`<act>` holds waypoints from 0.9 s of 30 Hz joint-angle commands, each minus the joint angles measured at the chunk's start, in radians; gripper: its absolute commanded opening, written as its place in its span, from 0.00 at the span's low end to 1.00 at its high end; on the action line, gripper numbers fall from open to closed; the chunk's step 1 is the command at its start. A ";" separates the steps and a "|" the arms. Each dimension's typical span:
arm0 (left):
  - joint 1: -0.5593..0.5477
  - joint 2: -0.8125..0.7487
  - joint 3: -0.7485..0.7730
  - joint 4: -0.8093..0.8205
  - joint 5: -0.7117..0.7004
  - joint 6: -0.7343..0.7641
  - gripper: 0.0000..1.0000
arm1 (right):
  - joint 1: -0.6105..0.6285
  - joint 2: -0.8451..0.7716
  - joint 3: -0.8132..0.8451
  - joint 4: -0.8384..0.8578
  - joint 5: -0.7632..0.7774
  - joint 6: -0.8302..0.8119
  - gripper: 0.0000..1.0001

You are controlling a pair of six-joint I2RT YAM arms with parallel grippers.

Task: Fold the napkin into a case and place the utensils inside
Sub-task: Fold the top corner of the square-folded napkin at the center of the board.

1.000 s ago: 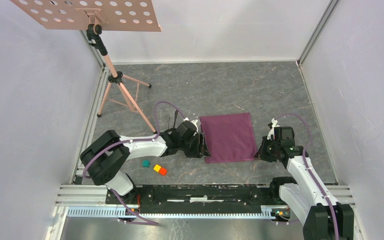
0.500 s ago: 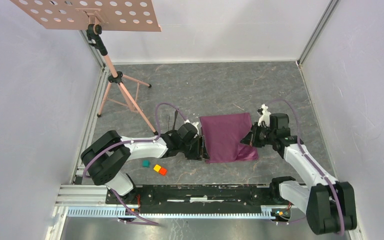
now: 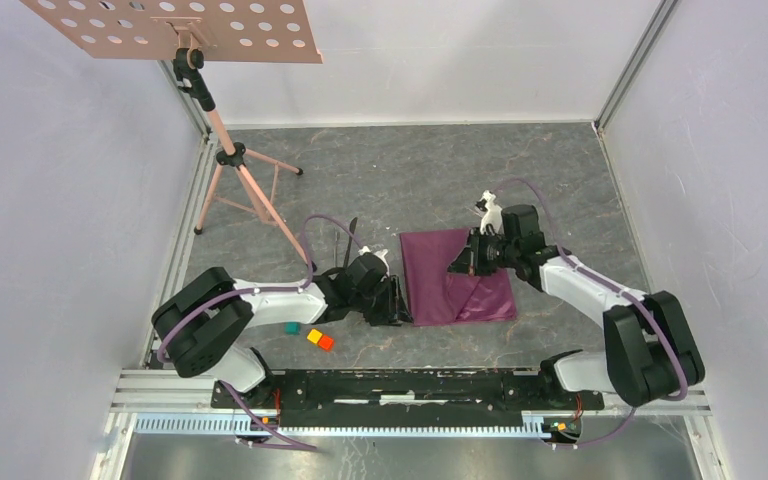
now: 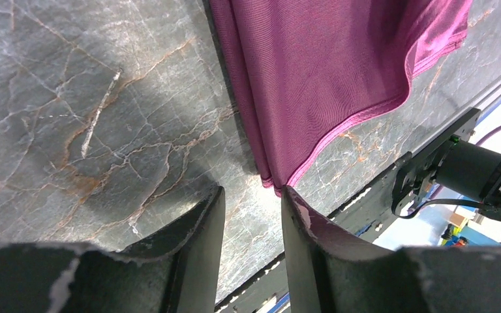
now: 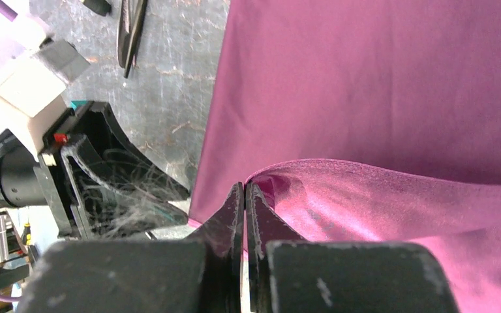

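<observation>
Folding looks half done: the right hand (image 5: 244, 189) clamps a lifted napkin (image 3: 460, 292) corner, the left hand (image 4: 251, 195) stands apart, and the utensils (image 3: 345, 240) await placing.

The right gripper (image 5: 244, 190), jaws pressed together, pinches a raised fold of the napkin (image 5: 378, 85) above its flat layer.

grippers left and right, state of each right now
Left gripper: open, jaws apart just short of the napkin corner, holding nothing.
Right gripper: shut on the napkin's lifted edge.
</observation>
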 commanded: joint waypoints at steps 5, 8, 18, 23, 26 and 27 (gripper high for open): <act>-0.013 0.007 -0.012 0.029 -0.027 -0.038 0.43 | 0.030 0.129 0.112 0.179 -0.021 0.074 0.00; -0.016 0.024 -0.006 0.030 -0.028 -0.039 0.43 | 0.037 0.175 0.128 0.229 -0.011 0.117 0.00; -0.018 0.051 -0.015 -0.010 -0.041 -0.033 0.36 | 0.074 0.340 0.218 0.351 -0.013 0.220 0.00; -0.019 0.063 -0.023 -0.019 -0.045 -0.034 0.31 | 0.077 0.392 0.248 0.385 -0.003 0.242 0.00; -0.020 0.069 -0.025 -0.022 -0.045 -0.036 0.28 | 0.078 0.420 0.256 0.403 0.005 0.252 0.00; -0.021 0.069 -0.027 -0.022 -0.044 -0.037 0.28 | 0.077 0.429 0.259 0.409 0.007 0.255 0.00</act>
